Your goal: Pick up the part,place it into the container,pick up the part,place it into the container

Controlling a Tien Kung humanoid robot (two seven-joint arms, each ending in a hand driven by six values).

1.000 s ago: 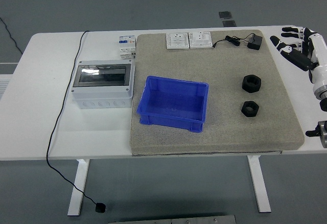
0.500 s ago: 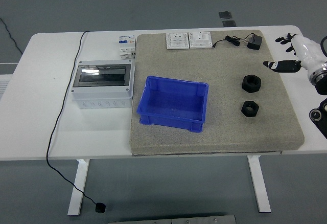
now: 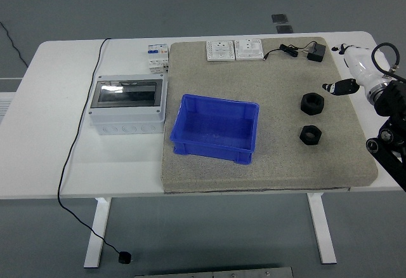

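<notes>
As the right hand (image 3: 346, 78) swings in, both black hexagonal nuts (image 3: 312, 103) wait untouched.
It has closed toward the far nut since a second ago, holding nothing; finger spread unclear.

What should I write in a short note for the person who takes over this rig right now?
Right hand: at the grey mat's right edge, near the far black hexagonal nut, holding nothing; finger state unclear.
Left hand: out of view.
Near black hexagonal nut: on the mat.
Blue plastic bin: on the mat, no nut inside.
Done: nothing.
Left: both nuts into the bin.
</notes>
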